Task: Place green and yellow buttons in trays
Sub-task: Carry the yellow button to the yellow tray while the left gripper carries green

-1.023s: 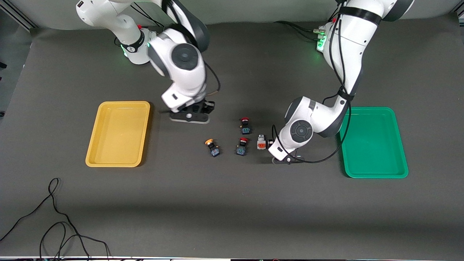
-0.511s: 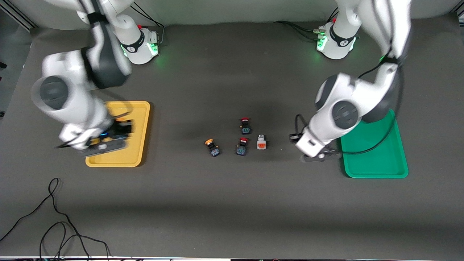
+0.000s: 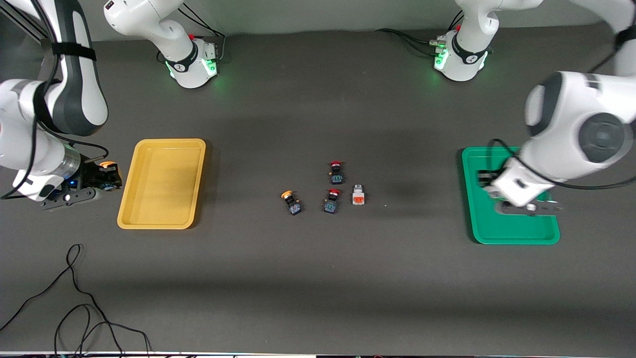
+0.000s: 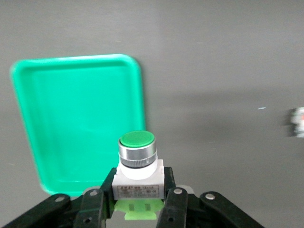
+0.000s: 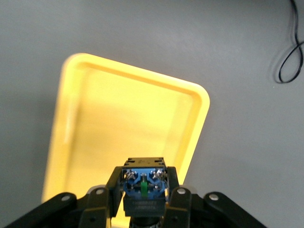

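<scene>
High front camera looks steeply down across the tabletop (image 3: 318,278), facing both robot bases along the top edge. Left wrist camera rides close above its hand (image 4: 137,202), looking down onto the green tray (image 4: 71,123), also seen from the front. Right wrist camera sits close above its hand (image 5: 145,199), sharing the yellow tray (image 5: 123,123).

The green tray (image 4: 71,118) and yellow tray (image 5: 118,123) look like smooth, shiny plastic, the green button (image 4: 137,159) has a shiny metal ring, and the table (image 3: 318,278) looks dull.
</scene>
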Robot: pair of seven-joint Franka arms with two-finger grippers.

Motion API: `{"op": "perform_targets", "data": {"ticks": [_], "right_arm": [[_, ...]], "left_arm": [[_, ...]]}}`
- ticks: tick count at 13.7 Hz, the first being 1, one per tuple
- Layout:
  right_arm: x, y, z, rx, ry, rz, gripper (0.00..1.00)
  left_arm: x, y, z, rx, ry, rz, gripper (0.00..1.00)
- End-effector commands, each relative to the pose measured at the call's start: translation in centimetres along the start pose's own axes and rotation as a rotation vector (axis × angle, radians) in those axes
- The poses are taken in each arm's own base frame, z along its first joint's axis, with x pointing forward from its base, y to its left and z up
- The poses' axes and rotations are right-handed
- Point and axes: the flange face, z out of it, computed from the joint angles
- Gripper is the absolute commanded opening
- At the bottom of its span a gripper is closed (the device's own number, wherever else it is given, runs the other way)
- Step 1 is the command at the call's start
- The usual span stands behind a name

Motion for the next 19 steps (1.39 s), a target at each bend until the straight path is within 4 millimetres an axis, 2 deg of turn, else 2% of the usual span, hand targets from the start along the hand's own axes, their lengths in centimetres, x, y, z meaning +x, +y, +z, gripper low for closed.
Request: {"op": "perform_targets", "data": {"ticks": [1,3,5,7,8,9,10,12,13,15,17,19], "right_arm": [[-4.0,-0.4,6.5,-0.017,0.078,-0.001,0.22],[-4.5,0.3,10.2,-0.037,0.07,0.1,0.22],[-4.3,-0.2,12.3,-0.027,0.07,0.129,0.22],[-4.4,-0.1,13.6,-0.002,0.072,0.127,0.22],[-4.5,-0.2,14.1,0.012,0.073,0.137,0.25],[-4.2,-0.6,14.3,0.022,0.072,0.142,0.53],[-3.8,-0.6,13.9,0.027,0.077,0.143,0.98],[-2.3,-1.0,12.1,0.085,0.072,0.139,1.0],[-1.1,-1.3,10.9,0.116,0.059,0.123,1.0],[1.7,-1.3,7.4,0.145,0.042,0.076,1.0],[4.9,-1.3,2.3,0.095,0.012,0.063,1.0],[7.7,-3.1,-2.9,0.077,-0.024,0.062,1.0]], "left_arm": [[0.5,-6.3,1.9,0.001,0.001,0.095,0.0],[1.0,-10.5,4.9,0.049,0.029,0.133,0.0],[0.5,-14.2,9.3,0.046,0.073,0.156,0.0],[-0.4,-15.6,14.0,0.039,0.101,0.142,0.0],[-1.0,-16.1,16.2,0.033,0.108,0.135,0.0],[-1.6,-16.3,18.2,0.031,0.126,0.128,0.0],[-2.3,-16.0,20.3,0.029,0.146,0.129,0.0],[-3.0,-16.1,24.1,0.02,0.173,0.12,0.0],[-3.1,-16.5,25.2,0.017,0.183,0.112,0.0],[-3.5,-17.1,26.0,0.009,0.175,0.095,0.0],[-3.4,-16.9,26.2,-0.001,0.17,0.067,0.0],[-3.4,-16.9,26.0,-0.015,0.162,-0.051,0.0]]}}
